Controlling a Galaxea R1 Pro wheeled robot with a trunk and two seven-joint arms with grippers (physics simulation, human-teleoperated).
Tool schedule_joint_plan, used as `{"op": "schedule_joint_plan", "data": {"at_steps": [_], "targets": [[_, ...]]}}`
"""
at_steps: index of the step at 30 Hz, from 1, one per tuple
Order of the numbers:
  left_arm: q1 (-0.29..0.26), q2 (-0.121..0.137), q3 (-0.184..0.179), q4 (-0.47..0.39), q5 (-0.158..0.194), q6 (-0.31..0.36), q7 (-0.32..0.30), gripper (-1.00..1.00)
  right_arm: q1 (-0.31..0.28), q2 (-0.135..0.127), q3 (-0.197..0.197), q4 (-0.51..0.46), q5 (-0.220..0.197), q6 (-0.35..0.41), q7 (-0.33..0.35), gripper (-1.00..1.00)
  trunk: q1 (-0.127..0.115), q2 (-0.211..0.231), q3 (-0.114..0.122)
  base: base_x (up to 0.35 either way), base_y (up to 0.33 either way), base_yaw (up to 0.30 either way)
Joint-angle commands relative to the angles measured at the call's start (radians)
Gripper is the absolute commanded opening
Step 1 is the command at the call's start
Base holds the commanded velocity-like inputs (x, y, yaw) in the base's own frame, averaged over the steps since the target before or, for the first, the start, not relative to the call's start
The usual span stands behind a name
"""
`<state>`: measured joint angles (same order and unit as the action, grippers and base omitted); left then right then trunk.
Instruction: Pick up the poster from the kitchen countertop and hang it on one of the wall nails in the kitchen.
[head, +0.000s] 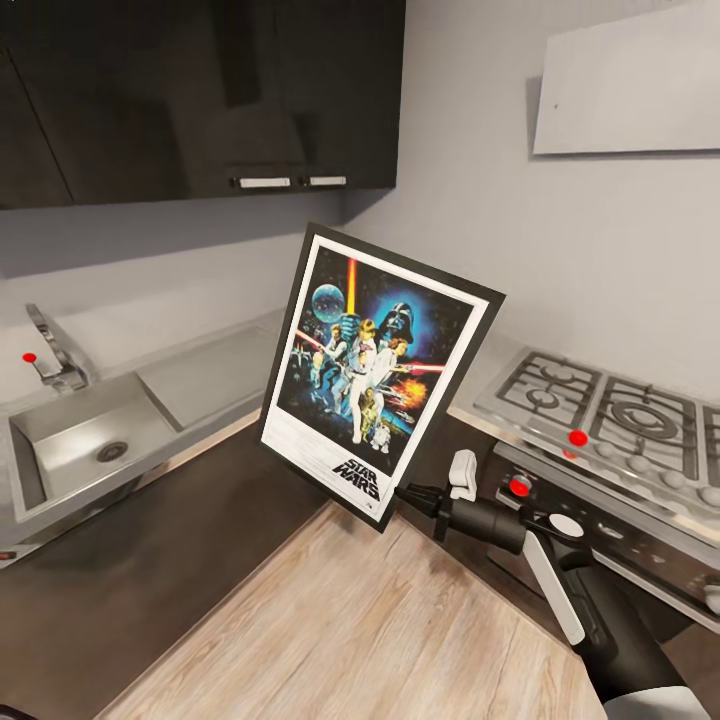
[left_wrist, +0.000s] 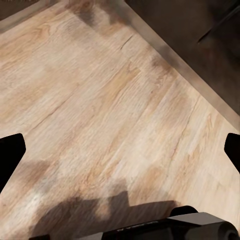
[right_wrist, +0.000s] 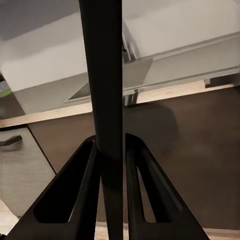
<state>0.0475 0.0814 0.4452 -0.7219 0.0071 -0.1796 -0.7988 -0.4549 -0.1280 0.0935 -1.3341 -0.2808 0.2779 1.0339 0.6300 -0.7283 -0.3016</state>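
The poster (head: 375, 375) is showing a glossy print inside a matt black frame. Left of the right claw (head: 408, 492), the steel sink (head: 75, 440) is gleaming beside the smooth grey bench (head: 215, 375); beneath it, the wood-plank floor (head: 390, 620) is looking satiny.

Poster (head: 375, 375) hides countertop corner behind it; stove (head: 610, 420) and sink (head: 70, 450) cut by frame edges.

A: What are you counting around the sink (head: 75, 440)?

B: I'm seeing one sink with one faucet (head: 55, 352), one poster (head: 375, 372) hanging in the air to its right, one stove (head: 610, 420) beyond that, and two handles (head: 290, 182) showing on the cupboards above.

A: And pincers?

B: One right pincer (head: 408, 494) is showing.
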Motion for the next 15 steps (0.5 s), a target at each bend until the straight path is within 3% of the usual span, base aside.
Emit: {"op": "schedule_joint_plan", "data": {"at_steps": [1, 15], "targets": [[0.0, 0.0, 0.001, -0.001, 0.001, -0.003, -0.003, 1.0, -0.001, -0.001, 0.002, 0.0, -0.011, 0.011, 0.0, -1.0, -0.004, 0.006, 0.002, 0.0, 0.0, 0.0], [0.0, 0.0, 0.001, -0.001, 0.001, -0.001, -0.003, 1.0, -0.001, -0.001, 0.002, 0.001, -0.011, 0.011, 0.0, -1.0, -0.057, 0.104, 0.046, 0.0, 0.0, 0.0]]}}
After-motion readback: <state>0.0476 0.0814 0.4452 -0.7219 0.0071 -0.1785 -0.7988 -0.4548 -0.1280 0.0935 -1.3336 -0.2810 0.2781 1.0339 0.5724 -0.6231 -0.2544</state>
